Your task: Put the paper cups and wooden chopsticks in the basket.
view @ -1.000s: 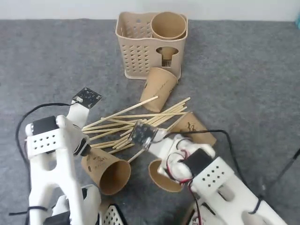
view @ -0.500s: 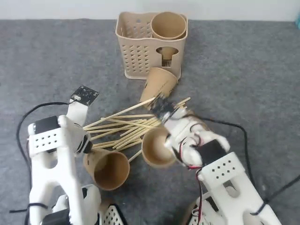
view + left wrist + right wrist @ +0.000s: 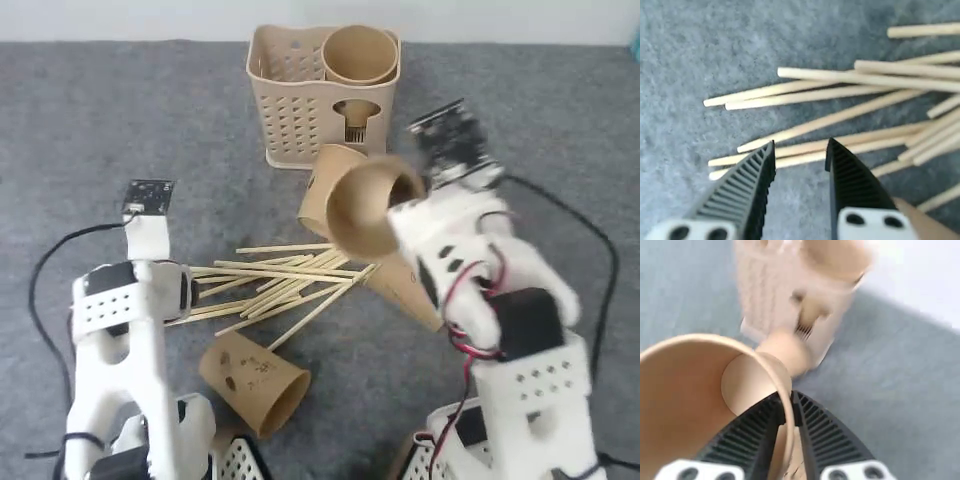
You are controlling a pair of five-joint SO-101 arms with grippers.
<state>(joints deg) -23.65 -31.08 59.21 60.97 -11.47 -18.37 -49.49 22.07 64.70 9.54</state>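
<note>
right gripper (image 3: 787, 412): mine; jaws almost closed, pinching the rim of the held paper cup (image 3: 362, 208), one jaw inside the wall and one outside.
held paper cup: off the table and tilted, near the basket (image 3: 290, 110) at its 5 o'clock, not over it.
left gripper (image 3: 800, 150): mine; jaws part-open with nothing between them, poised just above the wooden chopsticks (image 3: 275, 280).
wooden chopsticks: a loose fan at the table's centre, at 6 o'clock from the basket and apart from it.
basket: upright at the table's 12 o'clock; the stowed cup (image 3: 358, 52) stands in its 3 o'clock side.
leaning cup (image 3: 318, 190): against the basket's front, partly behind the held paper cup.
fallen cup (image 3: 255, 378): on its side at the table's 7 o'clock.
tapered cup (image 3: 405, 290): lying at 4 o'clock from the chopsticks, beside my right arm.
handling, cups: I judge them light and thin-walled, easily crushed; the rolled rim looks the stiffest hold, with light pressure.
handling, chopsticks: probably light, stiff, smooth and apt to roll; best taken crosswise near mid-length, so they hang level.
</note>
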